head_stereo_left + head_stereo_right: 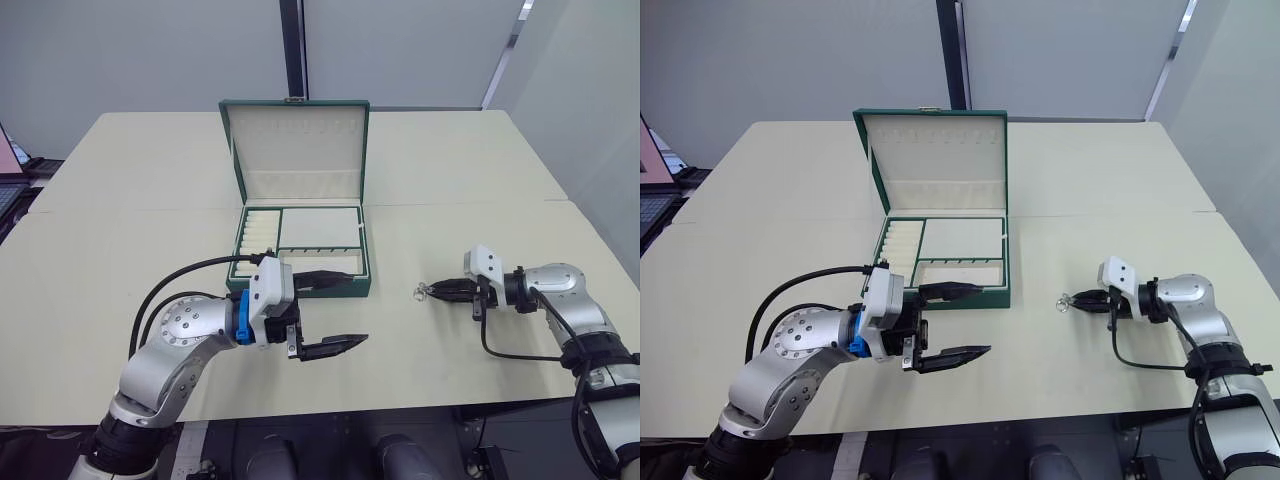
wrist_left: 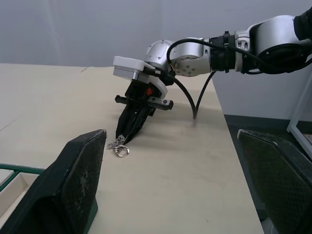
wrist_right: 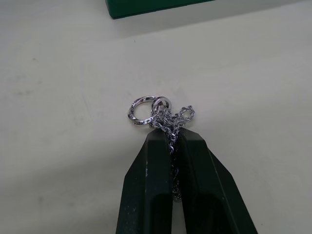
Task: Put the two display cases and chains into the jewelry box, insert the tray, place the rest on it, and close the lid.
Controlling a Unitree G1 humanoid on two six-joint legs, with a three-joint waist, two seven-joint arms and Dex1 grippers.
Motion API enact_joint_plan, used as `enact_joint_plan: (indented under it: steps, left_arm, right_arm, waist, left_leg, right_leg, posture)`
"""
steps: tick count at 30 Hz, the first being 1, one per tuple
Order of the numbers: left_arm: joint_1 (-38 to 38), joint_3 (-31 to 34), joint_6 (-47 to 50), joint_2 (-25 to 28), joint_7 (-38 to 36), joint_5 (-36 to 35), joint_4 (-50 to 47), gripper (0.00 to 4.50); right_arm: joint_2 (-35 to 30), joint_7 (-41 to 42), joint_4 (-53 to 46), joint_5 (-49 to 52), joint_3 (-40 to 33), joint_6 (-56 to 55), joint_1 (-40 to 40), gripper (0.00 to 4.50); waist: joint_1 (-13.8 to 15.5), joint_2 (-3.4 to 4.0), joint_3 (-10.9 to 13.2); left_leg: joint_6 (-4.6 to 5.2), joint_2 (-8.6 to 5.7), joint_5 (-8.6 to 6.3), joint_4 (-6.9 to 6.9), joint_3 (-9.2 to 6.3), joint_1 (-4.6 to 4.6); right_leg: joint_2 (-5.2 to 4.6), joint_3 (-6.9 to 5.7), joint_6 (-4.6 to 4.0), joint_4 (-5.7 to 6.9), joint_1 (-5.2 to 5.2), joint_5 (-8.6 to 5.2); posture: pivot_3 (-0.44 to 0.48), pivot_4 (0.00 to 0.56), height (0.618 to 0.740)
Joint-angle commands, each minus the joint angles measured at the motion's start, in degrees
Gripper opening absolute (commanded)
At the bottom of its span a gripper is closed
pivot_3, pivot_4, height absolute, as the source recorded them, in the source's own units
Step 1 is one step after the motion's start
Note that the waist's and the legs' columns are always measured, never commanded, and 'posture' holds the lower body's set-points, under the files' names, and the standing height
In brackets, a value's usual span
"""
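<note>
The dark green jewelry box (image 1: 366, 252) stands open at the table's middle, its lid (image 1: 295, 140) upright behind it. Inside lies the cream-lined tray (image 1: 318, 228), ring rolls (image 1: 257, 236) on its left side. My left gripper (image 1: 358, 308) is open and holds nothing, just in front of the box's front wall, both fingers clear of that wall. To the right of the box my right gripper (image 1: 434, 291) is shut on a silvery chain (image 3: 165, 114) with a small ring, low over the tabletop. The display cases are out of view.
The pale table (image 1: 150, 190) stretches wide around the box, with a seam running across it behind the tray. Its front edge lies just below both arms. Dark equipment sits off the table's far left edge (image 1: 12, 180).
</note>
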Motion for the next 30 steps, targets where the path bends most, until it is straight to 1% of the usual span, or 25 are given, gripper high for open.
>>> enact_joint_plan:
  steps: [1,11,15,18,23,30]
  left_arm:
    - [0.0,0.6,-0.7,-0.6,0.4,-0.3,-0.6,4.5]
    - [1.6,2.9,-0.8,-0.6,2.1,-0.8,-0.7,4.5]
    - [3.4,5.1,-1.4,-1.0,4.3,-0.5,-1.1,4.5]
    - [5.8,7.5,-1.2,-1.6,6.8,-1.2,-2.6,4.5]
    - [11.4,12.3,-0.2,-2.5,11.8,-2.5,-6.3,4.5]
    - [20.2,18.5,0.3,-4.1,19.5,-3.9,-12.0,4.5]
  right_arm:
    - [-2.0,1.9,-5.0,3.0,-2.4,4.6,0.3,0.01]
    - [-5.8,2.6,-23.7,10.2,-5.5,19.1,-0.6,0.01]
    - [-5.5,1.4,-29.3,12.8,-5.6,25.4,-3.5,0.01]
    - [-4.1,-0.2,-32.2,15.6,-5.7,31.0,-7.2,0.01]
    - [-0.5,-3.3,-34.5,18.3,-4.2,37.4,-14.0,0.01]
    - [6.7,-7.2,-29.9,14.8,0.7,38.0,-22.3,0.01]
  waist:
    - [0.0,0.03,0.0]
    - [0.1,0.13,0.1]
    - [0.1,0.14,0.1]
    - [0.0,0.14,0.1]
    - [0.0,0.13,0.1]
    - [-0.1,0.14,0.1]
  left_leg:
    - [0.0,0.0,0.0,0.0,0.0,-0.01]
    - [0.0,0.0,0.0,-0.05,-0.01,-0.05]
    - [0.0,0.0,-0.01,-0.06,0.0,-0.07]
    - [0.0,0.0,-0.01,-0.08,-0.01,-0.09]
    - [0.0,0.01,-0.01,-0.1,0.0,-0.19]
    - [-0.01,0.02,-0.02,-0.17,0.02,-0.2]
  right_leg:
    - [0.0,0.0,0.0,0.0,0.0,0.0]
    - [0.0,0.01,0.0,-0.05,-0.05,0.0]
    - [0.0,0.03,0.0,-0.06,-0.09,0.0]
    - [0.0,0.03,0.0,-0.06,-0.13,0.0]
    - [-0.01,0.02,0.0,-0.09,-0.23,0.0]
    - [-0.02,0.04,0.0,-0.1,-0.3,0.0]
  posture:
    - [0.0,0.15,0.74]
    - [0.0,0.15,0.74]
    - [0.0,0.15,0.74]
    - [0.0,0.15,0.74]
    - [0.0,0.15,0.74]
    - [0.0,0.15,0.74]
